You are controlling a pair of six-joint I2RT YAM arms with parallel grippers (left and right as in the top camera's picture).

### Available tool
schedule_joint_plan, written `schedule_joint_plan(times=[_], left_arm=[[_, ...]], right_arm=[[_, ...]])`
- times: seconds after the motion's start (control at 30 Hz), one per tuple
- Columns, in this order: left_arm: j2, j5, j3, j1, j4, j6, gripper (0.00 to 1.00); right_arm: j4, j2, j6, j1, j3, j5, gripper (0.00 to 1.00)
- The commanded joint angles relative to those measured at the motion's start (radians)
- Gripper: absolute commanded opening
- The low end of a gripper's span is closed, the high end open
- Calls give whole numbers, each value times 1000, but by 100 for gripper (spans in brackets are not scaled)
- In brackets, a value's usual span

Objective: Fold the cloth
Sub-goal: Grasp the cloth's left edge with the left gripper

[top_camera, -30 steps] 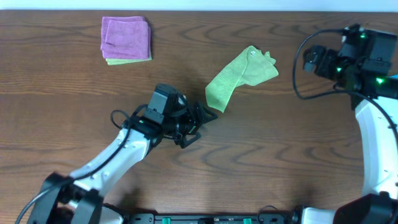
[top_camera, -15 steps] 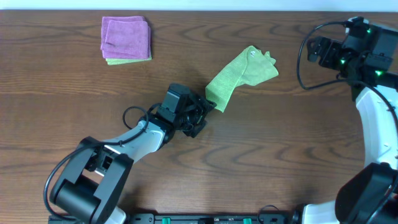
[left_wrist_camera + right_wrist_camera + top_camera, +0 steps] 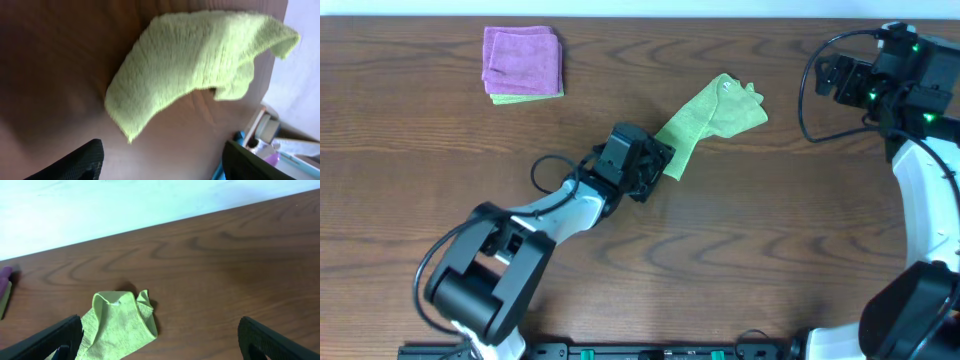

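The crumpled lime-green cloth (image 3: pixel 705 122) lies mid-bench (image 3: pixel 440 200), so the left gripper (image 3: pixel 658 165), fingers apart at its near corner, should go low and pinch only that tip, while the right gripper (image 3: pixel 159 330) hangs wide apart, well away.

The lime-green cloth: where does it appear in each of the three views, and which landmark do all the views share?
Overhead: the cloth lies right of centre in the upper half, crumpled and slanted.
Left wrist: the cloth fills the upper middle of the picture.
Right wrist: the cloth is at the bottom edge, left of centre.
Shared landmark: the dark wooden table under it.
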Motion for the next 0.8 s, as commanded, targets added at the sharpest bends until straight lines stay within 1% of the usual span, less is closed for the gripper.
schedule_joint_plan(times=[0.0,0.3,0.53,0.77], left_arm=[[44,-42,32,-9,-2,26,77],[58,-171,35,-48,-16,26,75],[96,-171,53,-59,-10,22,75],[177,-159,129,-59,0,21,75]], right_arm=[[12,28,-16,-3,8,-8,99],[54,55,-16,-4,8,-8,99],[65,56,-17,-4,8,-4,99],[66,56,-18,-4,8,-1,99]])
